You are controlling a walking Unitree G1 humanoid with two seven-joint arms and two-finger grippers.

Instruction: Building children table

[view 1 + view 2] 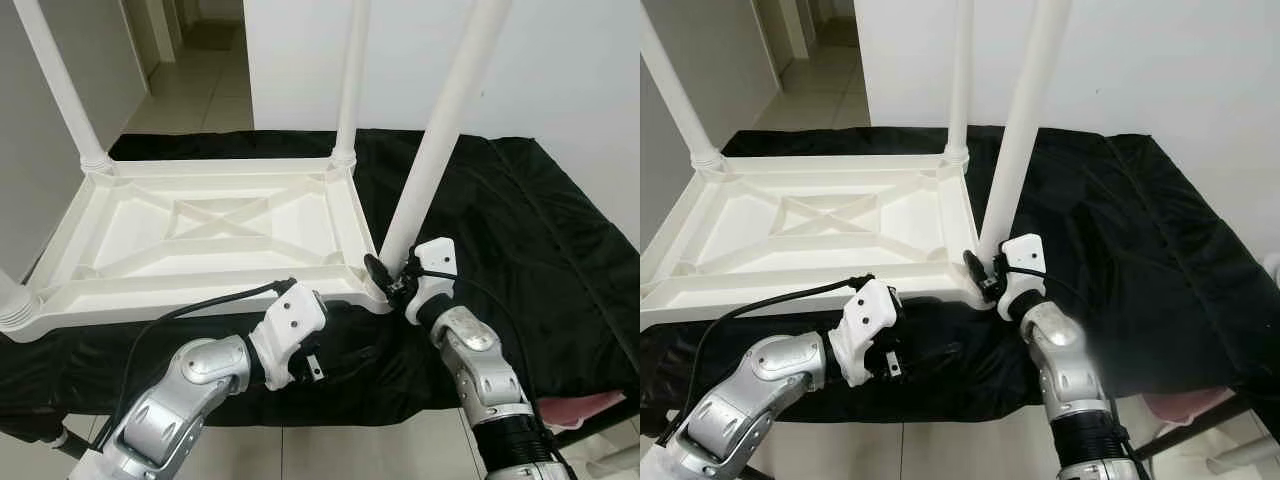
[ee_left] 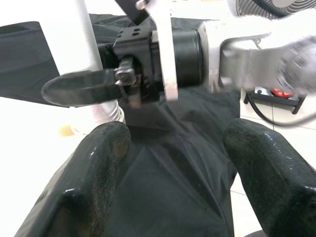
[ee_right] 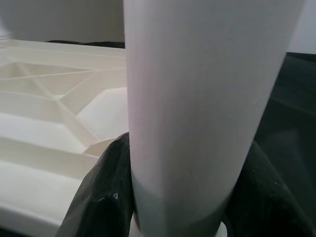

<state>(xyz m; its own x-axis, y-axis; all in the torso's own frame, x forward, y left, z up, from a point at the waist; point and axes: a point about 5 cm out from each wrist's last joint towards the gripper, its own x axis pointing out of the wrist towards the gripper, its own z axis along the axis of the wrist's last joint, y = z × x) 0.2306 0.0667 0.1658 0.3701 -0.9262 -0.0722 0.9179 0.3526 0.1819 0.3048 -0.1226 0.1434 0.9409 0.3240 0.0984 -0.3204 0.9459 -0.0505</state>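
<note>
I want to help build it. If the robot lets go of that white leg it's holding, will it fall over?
Maybe. The leg leans and is tall and thin, so it could tip if it isn't fixed into the table top corner yet. It looks like stiff, smooth plastic, so it likely won't bend but might slip. The right gripper grips it near the bottom.

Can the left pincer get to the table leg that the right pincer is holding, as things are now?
Probably yes, but not straight across. The left pincer is open, low over the black cloth beside the tabletop's near edge. The tabletop's corner and a finger of the right pincer lie between it and the leg, and the right pincer already occupies the leg's base.
</note>
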